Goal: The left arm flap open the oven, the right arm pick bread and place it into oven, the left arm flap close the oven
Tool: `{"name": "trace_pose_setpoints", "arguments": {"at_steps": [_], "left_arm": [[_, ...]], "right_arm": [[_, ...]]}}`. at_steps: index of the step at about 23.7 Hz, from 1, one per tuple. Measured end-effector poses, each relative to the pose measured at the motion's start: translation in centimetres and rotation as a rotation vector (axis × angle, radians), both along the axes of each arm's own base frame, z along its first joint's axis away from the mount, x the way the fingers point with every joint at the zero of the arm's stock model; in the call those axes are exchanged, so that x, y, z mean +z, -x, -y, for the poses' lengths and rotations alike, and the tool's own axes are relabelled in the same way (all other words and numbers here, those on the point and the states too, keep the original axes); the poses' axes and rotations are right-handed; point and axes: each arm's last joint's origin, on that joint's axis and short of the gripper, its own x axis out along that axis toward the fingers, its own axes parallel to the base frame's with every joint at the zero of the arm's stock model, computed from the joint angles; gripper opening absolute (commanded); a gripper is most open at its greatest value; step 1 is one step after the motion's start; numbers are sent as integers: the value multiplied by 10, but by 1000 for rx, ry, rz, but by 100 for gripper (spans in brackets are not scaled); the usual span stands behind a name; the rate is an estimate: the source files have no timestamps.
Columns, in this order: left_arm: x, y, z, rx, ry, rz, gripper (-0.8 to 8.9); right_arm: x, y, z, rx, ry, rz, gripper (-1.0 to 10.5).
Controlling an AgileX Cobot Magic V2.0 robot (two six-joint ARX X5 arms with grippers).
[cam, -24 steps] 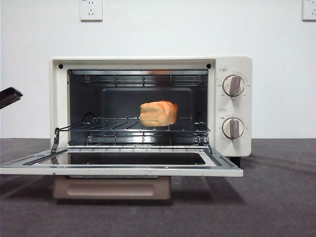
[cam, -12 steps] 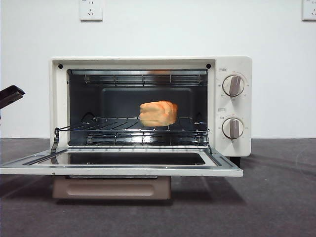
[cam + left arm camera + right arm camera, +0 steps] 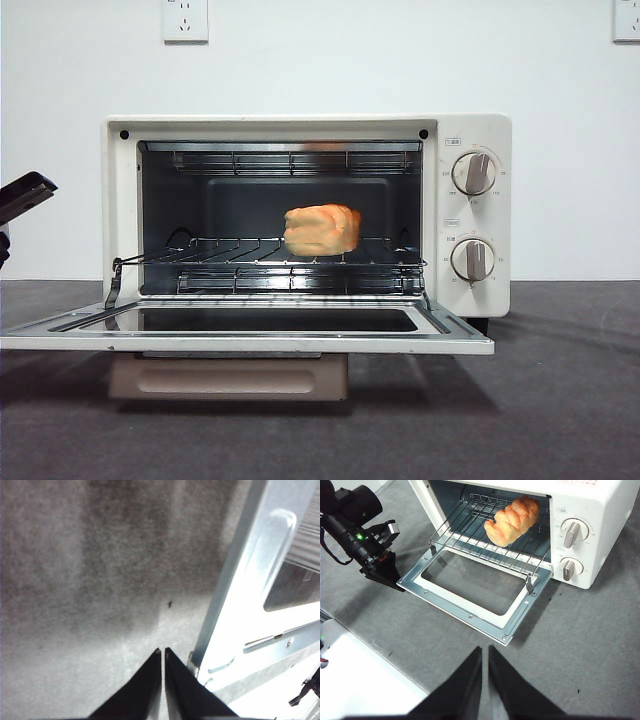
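Golden-orange bread chunk [image 3: 321, 229] sat on the cream-white oven's [image 3: 466, 210] wire rack; our left gripper [image 3: 384, 571], jaws pressed together beside the lowered door, needed to flap it shut.

dark grey felt tabletop [image 3: 560, 420], white wall [image 3: 320, 60], two wall sockets [image 3: 185, 20]

The oven [image 3: 470, 200] has a smooth, cream-white painted body with a light gloss. Its open door [image 3: 470, 597] is bare shiny metal around a dark glossy glass pane. The rack [image 3: 270, 255] is thin bright wire. The bread [image 3: 320, 229] looks matt, golden-orange. The table [image 3: 560, 400] is covered with grey, rough, felt-like cloth.
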Motion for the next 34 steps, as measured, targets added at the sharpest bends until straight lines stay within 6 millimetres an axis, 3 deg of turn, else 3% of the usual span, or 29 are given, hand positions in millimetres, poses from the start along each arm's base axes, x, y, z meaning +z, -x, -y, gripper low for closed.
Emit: {"name": "trace_pose_setpoints", "arguments": {"at_steps": [18,34], "left_arm": [[7,-3,-3,35,222,34,17],[84,-51,-5,26,289,407,17]], "right_arm": [[0,0,0,0,-1,-1,18],[0,0,0,0,-3,2,18]]}}
